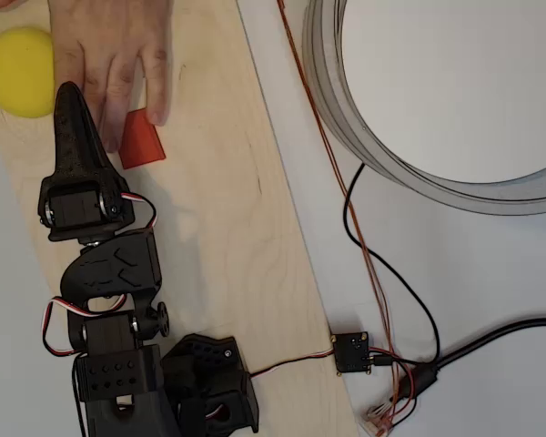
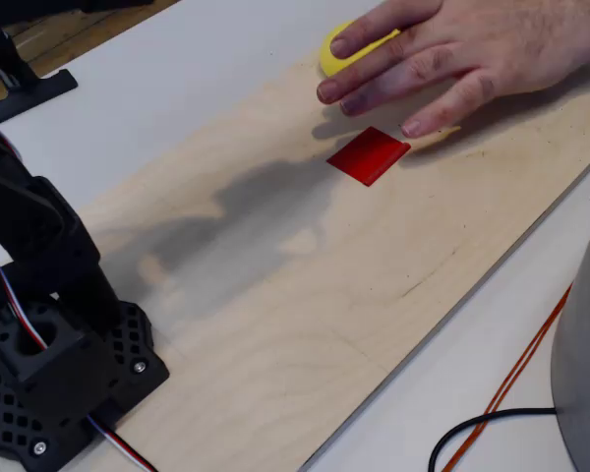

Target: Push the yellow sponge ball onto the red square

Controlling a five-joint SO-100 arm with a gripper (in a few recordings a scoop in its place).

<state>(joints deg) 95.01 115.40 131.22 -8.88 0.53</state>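
Yellow sponge ball (image 1: 18, 71): on the wooden board (image 1: 218, 237) at its far edge, overhead view, about ten o'clock from the red square (image 1: 142, 141), apart from it. Person's hand (image 1: 109, 55): spread between and over both, fingertips near the square. End effector (image 1: 73, 118): tip between ball and square; closed. Advice: wait for hand to clear, then get behind ball and push toward four o'clock, slowly.

The matte bright-yellow foam ball (image 1: 18, 71) is one plain yellow, unpatterned. The flat paper-thin square (image 2: 369, 154) is solid orange-red. The pale wooden board (image 2: 374, 285) shows faint tan grain lines. The plastic robot arm (image 1: 96, 264) is matte black with red, white and black wires. A thin orange cable (image 1: 346, 196) and a black cable (image 1: 396, 282) cross the white tabletop (image 1: 491, 273).
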